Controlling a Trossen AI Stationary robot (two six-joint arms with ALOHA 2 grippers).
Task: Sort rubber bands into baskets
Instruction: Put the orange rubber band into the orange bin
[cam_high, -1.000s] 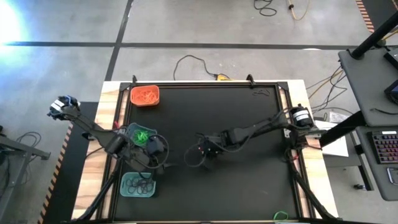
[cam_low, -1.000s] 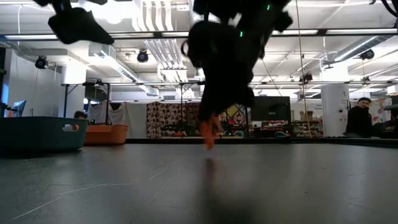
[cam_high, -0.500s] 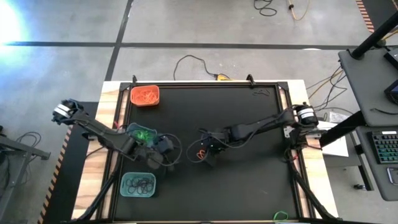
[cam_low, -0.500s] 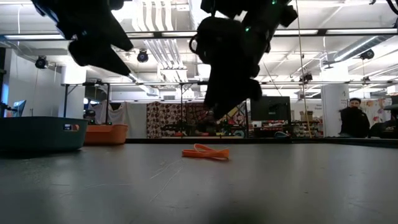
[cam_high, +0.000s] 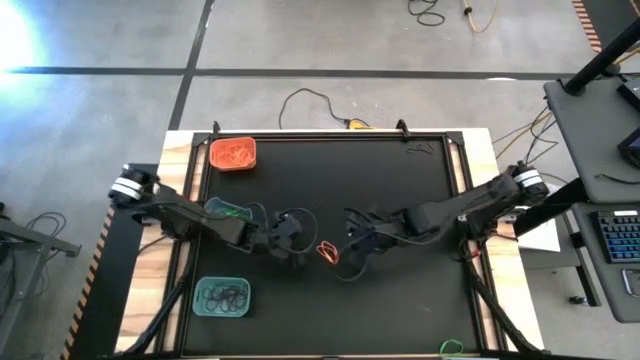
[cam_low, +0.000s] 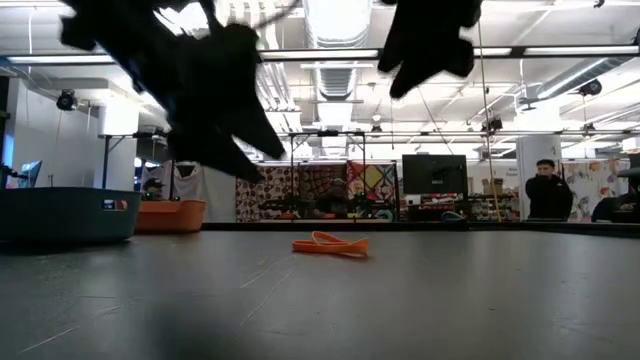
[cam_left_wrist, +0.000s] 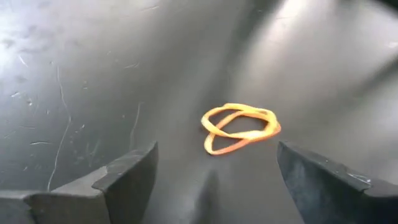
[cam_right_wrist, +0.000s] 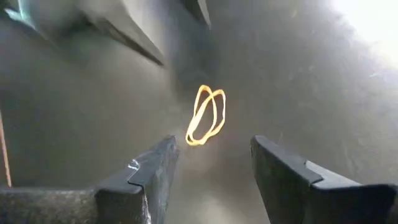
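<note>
Lying loose on the black counter, an orange rubber band sits between both hands. The left hand and right hand hang beside it, both spread open and empty.

Surface: dark, matt, finely scratched, faint sheen under light. Rubber band: orange, smooth elastic. Left tool fingers: dull dark plastic. Surface border: pale wood.

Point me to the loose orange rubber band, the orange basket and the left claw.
orange rubber band (cam_high: 327, 253), high view, on the loop itself.
orange basket (cam_high: 214, 146), high view, on its rim.
left claw (cam_left_wrist: 214, 171), left wrist view, between its open fingertips.
</note>
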